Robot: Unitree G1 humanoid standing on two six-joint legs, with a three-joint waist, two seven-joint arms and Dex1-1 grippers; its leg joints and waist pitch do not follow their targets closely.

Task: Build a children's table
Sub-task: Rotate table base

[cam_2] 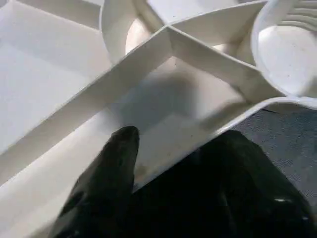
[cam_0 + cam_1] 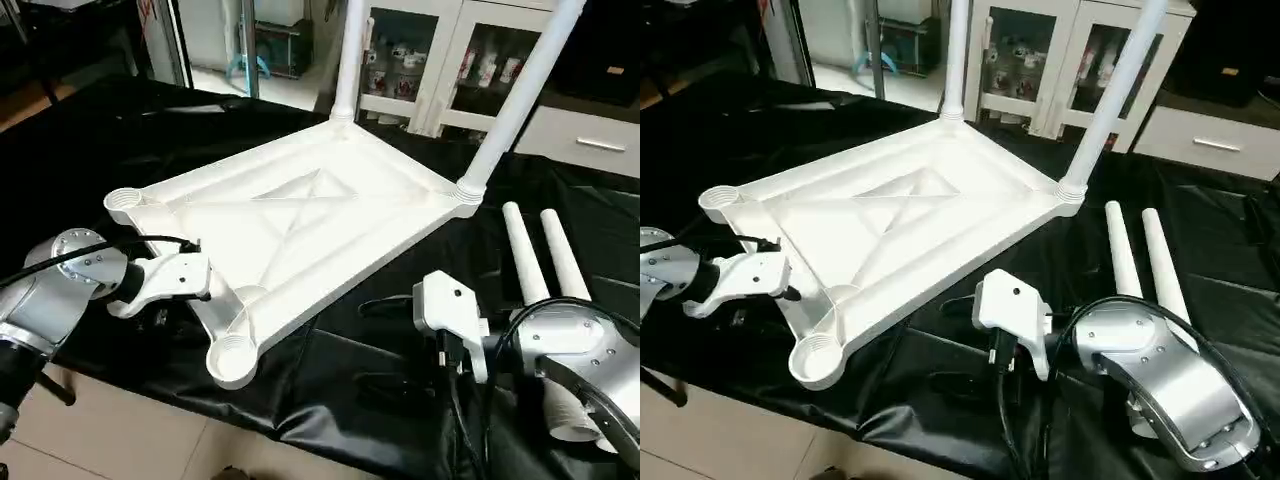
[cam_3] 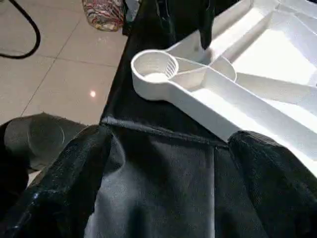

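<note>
Two legs in, two sockets empty on the upturned white plastic rectangular tabletop (image 2: 300,225).

It lies ribbed side up on the black-covered bench (image 2: 380,400) so its round corner sockets face upward; two tapered white tube legs (image 2: 513,95) stand in the far sockets at 12 and 2 o'clock, while the near socket (image 2: 233,355) at 6 and the one (image 2: 124,202) at 9 hold nothing. The left gripper (image 1: 173,163) is clamped on the tabletop's near rim, one finger inside and one outside, likely to steady it. Two spare white legs (image 2: 545,260) lie at 4 o'clock beside the right gripper (image 3: 163,163), whose fingers stand apart and empty.
</note>
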